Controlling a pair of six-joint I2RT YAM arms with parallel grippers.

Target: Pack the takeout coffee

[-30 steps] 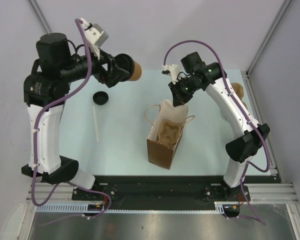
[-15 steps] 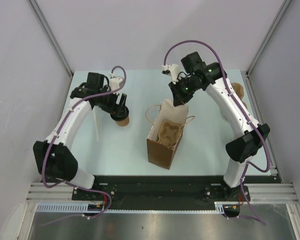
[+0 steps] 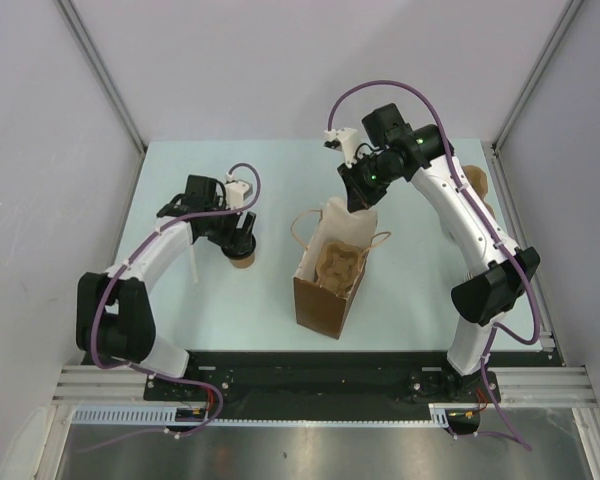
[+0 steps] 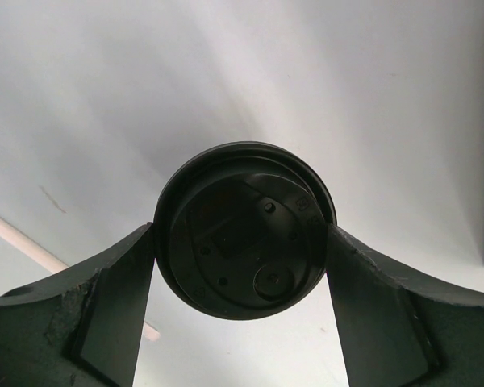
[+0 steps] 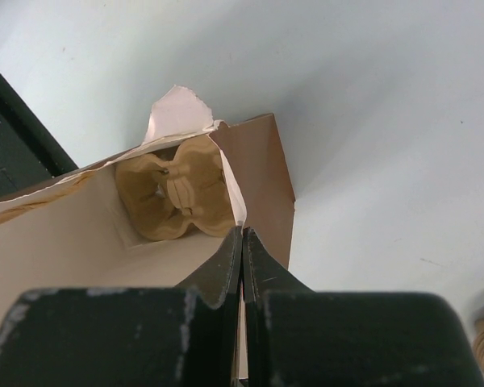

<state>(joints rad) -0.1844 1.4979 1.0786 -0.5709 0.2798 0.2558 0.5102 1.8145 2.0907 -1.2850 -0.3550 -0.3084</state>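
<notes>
The takeout coffee [image 3: 244, 262] stands on the table left of the brown paper bag [image 3: 325, 300]. In the left wrist view its black lid [image 4: 244, 230] fills the gap between my two fingers and touches both. My left gripper [image 3: 238, 245] [image 4: 242, 242] is shut on the cup from above. My right gripper [image 3: 357, 205] [image 5: 243, 234] is shut on the far rim of the open bag [image 5: 266, 161]. Inside the bag lies a moulded pulp cup carrier [image 3: 338, 262] [image 5: 177, 193].
A thin white straw [image 3: 192, 250] [image 4: 24, 242] lies on the table left of the cup. Brown paper cups [image 3: 477, 182] stand at the far right edge behind the right arm. Grey walls close off the back and both sides.
The left arm came down from high at the back left, bringing the cup to the table left of the bag, then shifted slightly nearer. The right arm and bag have not moved.
</notes>
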